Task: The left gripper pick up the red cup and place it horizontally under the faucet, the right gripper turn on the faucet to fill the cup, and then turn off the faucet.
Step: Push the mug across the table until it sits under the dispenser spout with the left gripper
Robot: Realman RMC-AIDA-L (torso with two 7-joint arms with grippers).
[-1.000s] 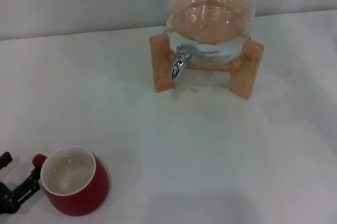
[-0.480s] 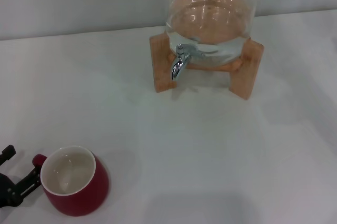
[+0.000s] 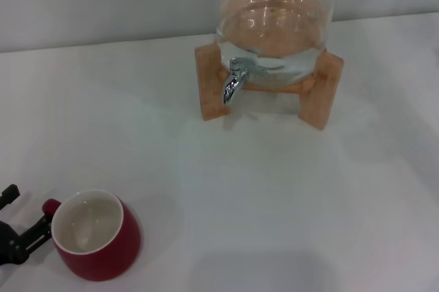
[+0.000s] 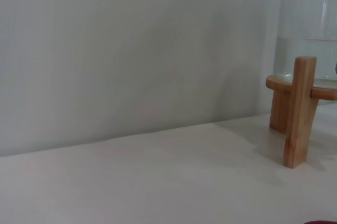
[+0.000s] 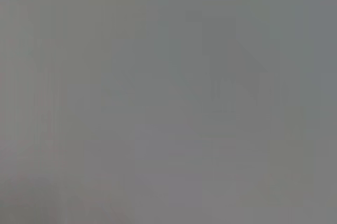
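The red cup [image 3: 97,240] stands upright on the white table at the near left, cream inside showing, its small handle [image 3: 50,206] pointing left. My left gripper [image 3: 31,208] is at the left edge of the head view, open, with its black fingers [image 3: 36,232] right beside the handle. I cannot tell whether they touch it. The chrome faucet [image 3: 233,81] points down from the clear glass jar [image 3: 274,14] on its wooden stand [image 3: 209,90] at the far centre, well away from the cup. The right gripper is out of view, and the right wrist view shows only plain grey.
The left wrist view shows two legs of the wooden stand [image 4: 299,111], the glass jar [image 4: 310,50] above it, the grey wall and a sliver of the red cup [image 4: 321,222]. The white table [image 3: 274,196] stretches between cup and faucet.
My left gripper's fingers have shifted slightly farther from me beside the cup's handle. The cup has hardly moved. The faucet and jar are unchanged.
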